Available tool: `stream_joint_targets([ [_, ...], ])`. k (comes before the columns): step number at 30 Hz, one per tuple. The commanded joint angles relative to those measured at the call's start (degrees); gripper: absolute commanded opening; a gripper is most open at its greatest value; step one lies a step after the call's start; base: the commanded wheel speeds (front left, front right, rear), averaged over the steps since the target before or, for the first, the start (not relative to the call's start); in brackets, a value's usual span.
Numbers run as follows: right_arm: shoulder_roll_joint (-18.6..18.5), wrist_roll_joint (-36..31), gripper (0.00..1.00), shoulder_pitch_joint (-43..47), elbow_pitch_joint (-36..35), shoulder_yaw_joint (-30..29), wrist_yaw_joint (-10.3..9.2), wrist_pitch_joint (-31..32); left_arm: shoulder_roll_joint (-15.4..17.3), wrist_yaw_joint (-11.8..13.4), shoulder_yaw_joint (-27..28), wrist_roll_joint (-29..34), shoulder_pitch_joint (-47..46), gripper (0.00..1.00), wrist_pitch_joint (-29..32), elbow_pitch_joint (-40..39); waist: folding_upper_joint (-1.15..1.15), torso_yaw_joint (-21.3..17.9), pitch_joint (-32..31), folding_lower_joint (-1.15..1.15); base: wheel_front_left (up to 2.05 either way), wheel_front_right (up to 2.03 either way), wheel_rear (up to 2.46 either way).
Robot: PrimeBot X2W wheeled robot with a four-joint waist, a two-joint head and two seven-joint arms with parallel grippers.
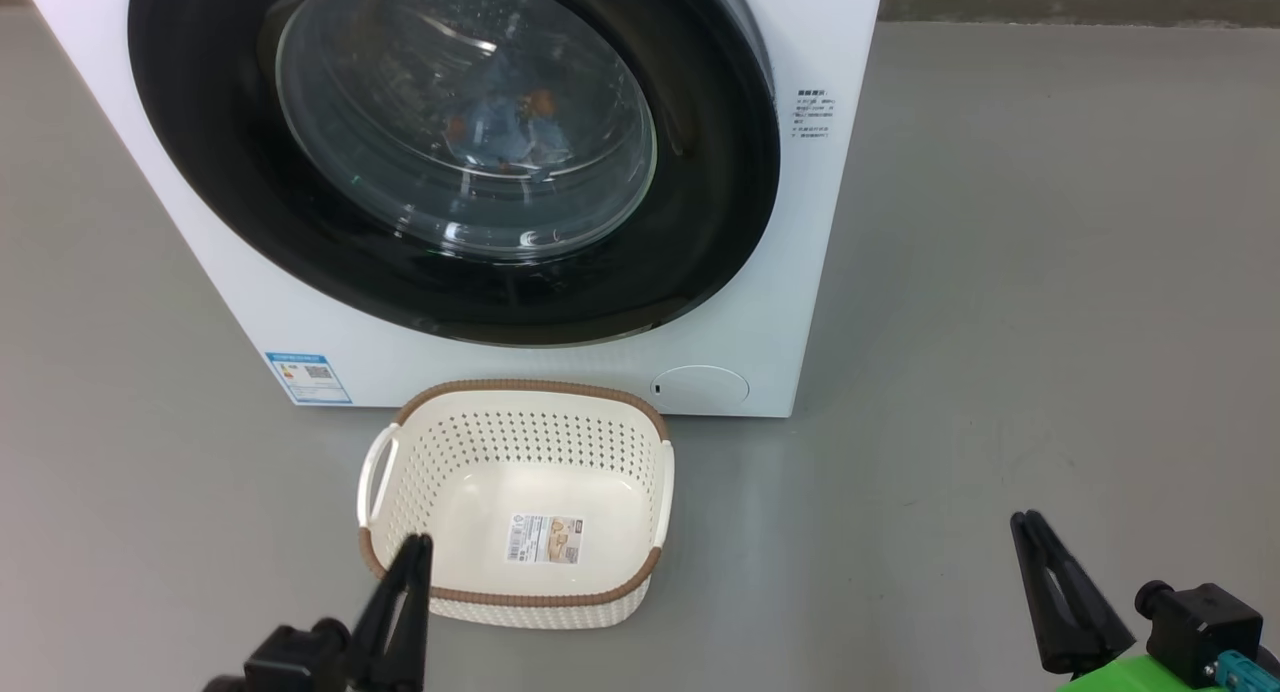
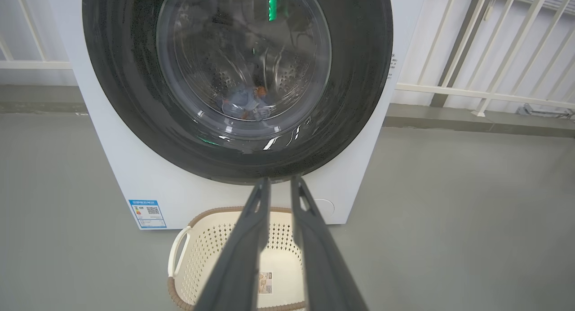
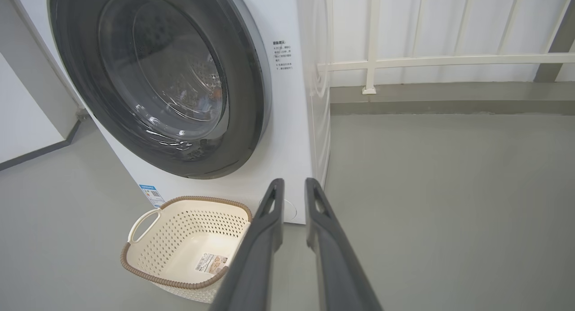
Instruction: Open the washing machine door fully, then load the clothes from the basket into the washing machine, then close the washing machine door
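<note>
Left gripper (image 1: 416,544) sits closest to us at the lower left of the head view. Its two dark fingers are drawn near together with a slim gap between them, and they grip nothing. Left wrist view confirms it: left gripper (image 2: 279,183) has a narrow slot between its fingers, with nothing in it. In the head view its tips overlap the near left corner of the basket (image 1: 530,385); we cannot tell whether they touch it or hang above it.

Right gripper (image 1: 1027,520) is at the lower right, over the bare grey floor (image 1: 1000,322) and well apart from the basket. Its fingers are also nearly together, and it holds nothing. Right wrist view shows the same: right gripper (image 3: 294,185) has a thin gap that is clear.

We see the basket on the floor just in front of the washing machine (image 1: 780,302), below the door. Its bottom is bare, with the label sticker (image 1: 545,538) showing. It also shows in the left wrist view (image 2: 211,239) and the right wrist view (image 3: 188,225).

We see the washing machine door (image 1: 700,222) sitting flush against the front, closed. Through its glass, the clothes (image 1: 505,122) lie inside the drum as a light-blue patch with orange spots. They are also visible low in the drum in the left wrist view (image 2: 247,102).

On the machine's front, the blue energy sticker (image 1: 308,377) is at the lower left and the round service flap (image 1: 700,385) at the lower right, just beside the basket's far right corner. White railing (image 3: 426,61) stands behind the machine.
</note>
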Motion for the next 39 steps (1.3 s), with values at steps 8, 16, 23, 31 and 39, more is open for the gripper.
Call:
stream_joint_targets([
  [8, -0.34, 5.5, 0.0, -0.57, 0.35, 0.24, -0.01, 0.38, 0.13, -0.44, 1.2, -5.01, -0.48, 0.0, 0.8, -0.17, 0.0, -0.58, -0.22, 0.11, 0.0, 0.0, 0.0],
  [16, -0.64, 11.01, 0.0, -1.62, 1.77, 0.46, -0.02, 0.83, 0.11, -0.96, 2.41, -10.03, -0.95, 0.0, 1.66, 0.55, 0.0, -1.16, -0.18, 0.0, 0.0, 0.0, 0.0],
  [23, -0.86, 15.76, 0.0, -2.39, 2.86, 0.59, -0.03, 1.25, 0.06, -1.41, 3.49, -14.37, -1.32, 0.0, 2.44, 1.13, 0.0, -1.67, -0.26, 0.0, 0.0, 0.0, 0.0],
  [31, -1.05, 20.49, 0.0, -3.13, 3.92, 0.68, -0.04, 1.71, -0.02, -1.86, 4.6, -18.7, -1.66, 0.0, 3.23, 1.65, 0.0, -2.18, -0.34, 0.0, 0.0, 0.0, 0.0],
  [39, -1.23, 25.87, 0.0, -3.98, 5.12, 0.73, -0.05, 2.26, -0.14, -2.36, 5.93, -23.61, -2.0, 0.0, 4.18, 2.1, 0.0, -2.76, -0.42, 0.0, 0.0, 0.0, 0.0],
])
